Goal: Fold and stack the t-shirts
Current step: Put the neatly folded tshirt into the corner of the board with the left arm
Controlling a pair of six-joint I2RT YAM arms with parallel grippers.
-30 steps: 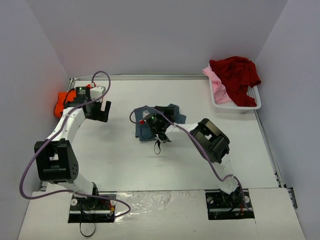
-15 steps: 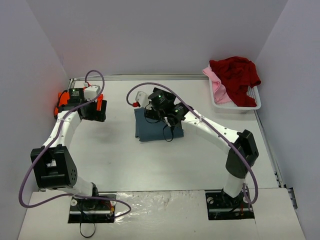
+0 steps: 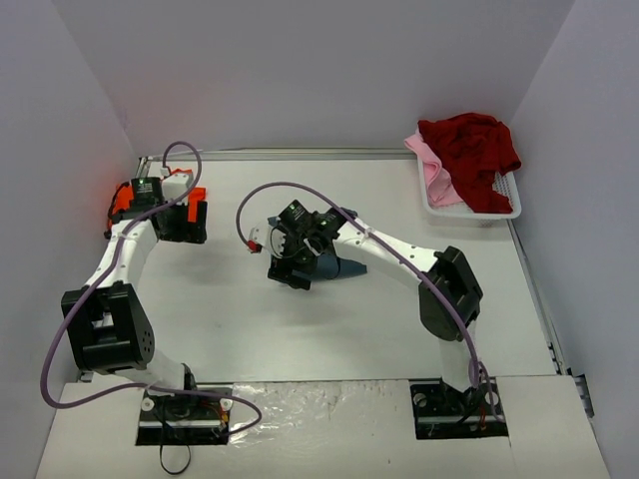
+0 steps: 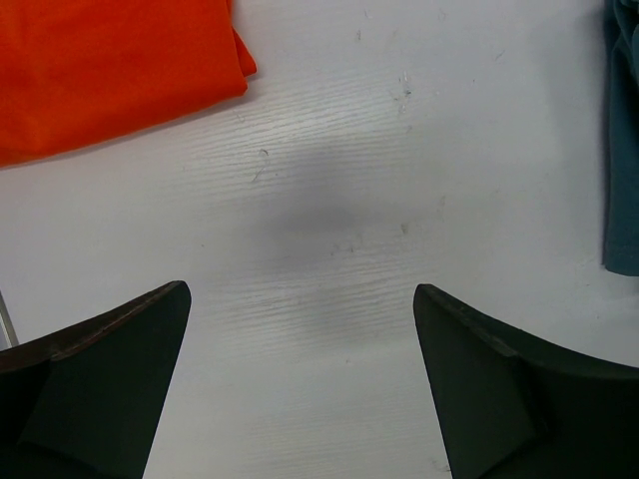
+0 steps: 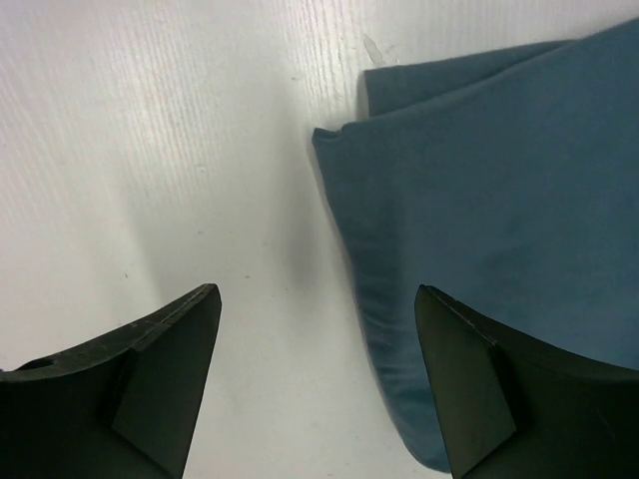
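A slate blue-grey t-shirt (image 3: pixel 345 267) (image 5: pixel 499 190) lies folded mid-table. My right gripper (image 3: pixel 292 275) (image 5: pixel 318 290) hovers open over its left edge, and that folded edge runs between the two fingers with bare table on the left side. A bright orange t-shirt (image 3: pixel 121 202) (image 4: pixel 110 70) lies folded at the far left. Just right of it, my left gripper (image 3: pixel 185 230) (image 4: pixel 300 290) stands wide open over bare table, holding nothing. A dark red t-shirt (image 3: pixel 469 145) and a pale pink one (image 3: pixel 431 168) are heaped in the basket.
The white plastic basket (image 3: pixel 504 208) stands at the back right corner. Grey walls close in the table on three sides. A purple cable loops above each arm. In the left wrist view the blue-grey shirt's edge (image 4: pixel 624 150) shows at far right.
My right arm swung from the shirt's far side to its left edge, and the blue-grey shirt now shows smaller under it. The left gripper shifted slightly left.
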